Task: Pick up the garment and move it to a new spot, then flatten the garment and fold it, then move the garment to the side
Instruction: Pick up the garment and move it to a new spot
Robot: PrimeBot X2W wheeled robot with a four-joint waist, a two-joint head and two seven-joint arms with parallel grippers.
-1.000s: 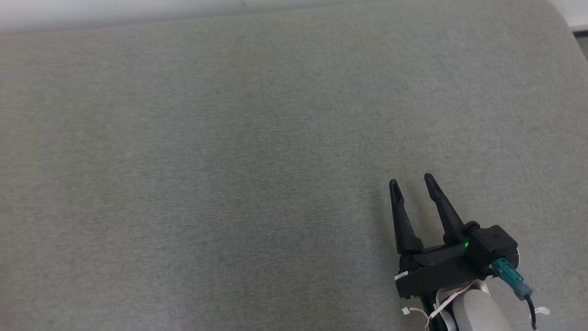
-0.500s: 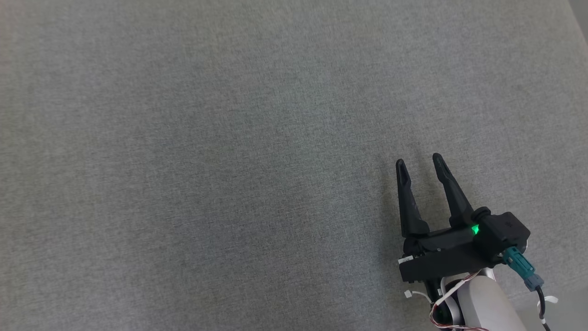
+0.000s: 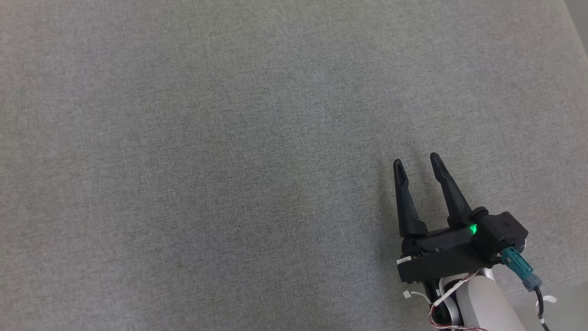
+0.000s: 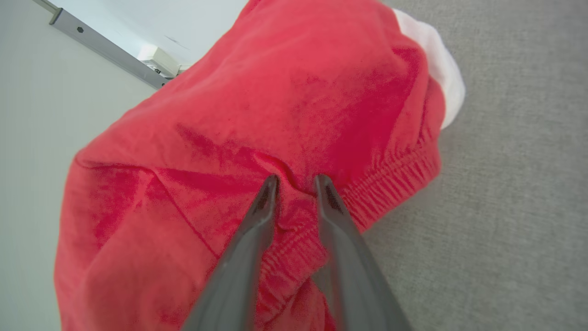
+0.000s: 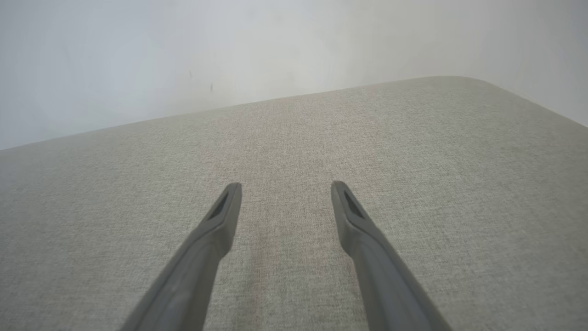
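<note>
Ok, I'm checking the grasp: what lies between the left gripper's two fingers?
In the left wrist view, a puckered fold of the red garment, beside its elastic waistband, sits between the fingertips of the left gripper; whether it is clamped is unclear.

In your left wrist view, the garment [image 4: 257, 105] lies across the centre and left, on the fabric surface [image 4: 514, 193] that runs down the right. The left gripper [image 4: 297, 179] rises from the bottom edge, its tips on the garment with a fold between them. In your head view, the right gripper [image 3: 415, 159] sits at the lower right, over the surface.
</note>
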